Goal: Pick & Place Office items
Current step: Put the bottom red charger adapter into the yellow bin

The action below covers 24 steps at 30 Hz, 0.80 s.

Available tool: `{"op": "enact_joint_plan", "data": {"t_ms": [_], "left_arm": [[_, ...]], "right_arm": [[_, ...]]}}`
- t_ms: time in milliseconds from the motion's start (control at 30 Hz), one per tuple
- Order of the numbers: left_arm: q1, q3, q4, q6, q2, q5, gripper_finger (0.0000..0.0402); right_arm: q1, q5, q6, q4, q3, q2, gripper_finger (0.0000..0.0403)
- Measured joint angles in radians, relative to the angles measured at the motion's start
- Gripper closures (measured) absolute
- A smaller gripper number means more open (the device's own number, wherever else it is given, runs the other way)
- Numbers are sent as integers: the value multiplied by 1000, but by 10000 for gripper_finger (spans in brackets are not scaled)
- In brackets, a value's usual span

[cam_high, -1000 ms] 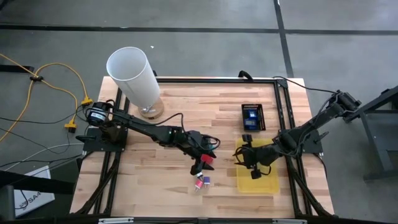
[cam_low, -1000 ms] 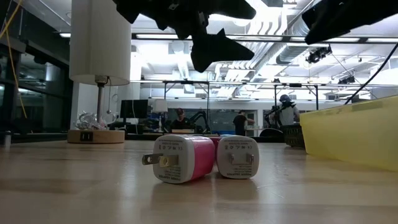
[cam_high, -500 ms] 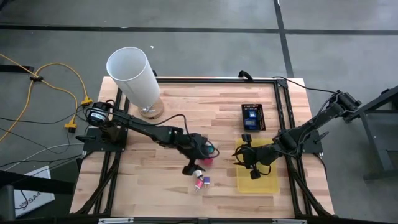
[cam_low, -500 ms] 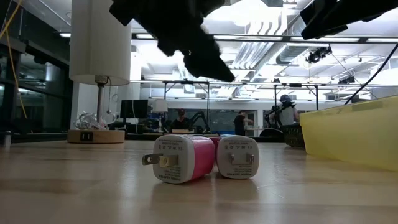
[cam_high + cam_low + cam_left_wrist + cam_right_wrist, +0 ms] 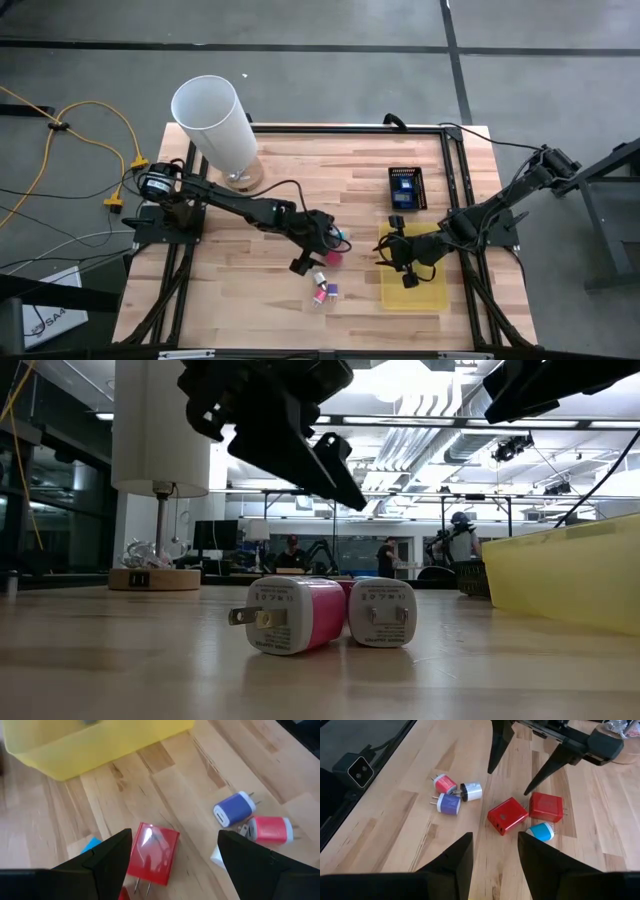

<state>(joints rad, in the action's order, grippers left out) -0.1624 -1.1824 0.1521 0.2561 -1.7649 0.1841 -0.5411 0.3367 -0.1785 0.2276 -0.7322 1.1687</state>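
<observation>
Several small office items lie on the wooden table. Two red blocks and a cyan one sit together. Nearer the front edge lie a pink plug, a white one and a purple-blue one. My left gripper hangs open, tilted down over the red blocks. One red block shows between its fingers, which stay above it. My right gripper is open with nothing between its fingers, over the yellow tray.
A tall white cylinder on a wooden foot stands at the far left. A black box with a blue part lies at the far right. Bare wood lies between the cylinder and the box. People show in the room behind.
My left gripper has rolled about its own pointing line and dipped a little toward the red blocks, staying open. The items have kept their places.
</observation>
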Motion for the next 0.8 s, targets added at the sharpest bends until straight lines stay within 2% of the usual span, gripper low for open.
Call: {"op": "enact_joint_plan", "data": {"t_ms": [800], "left_arm": [[17,0,80,7,0,-2,115]], "right_arm": [[0,0,0,0,0,0,261]]}}
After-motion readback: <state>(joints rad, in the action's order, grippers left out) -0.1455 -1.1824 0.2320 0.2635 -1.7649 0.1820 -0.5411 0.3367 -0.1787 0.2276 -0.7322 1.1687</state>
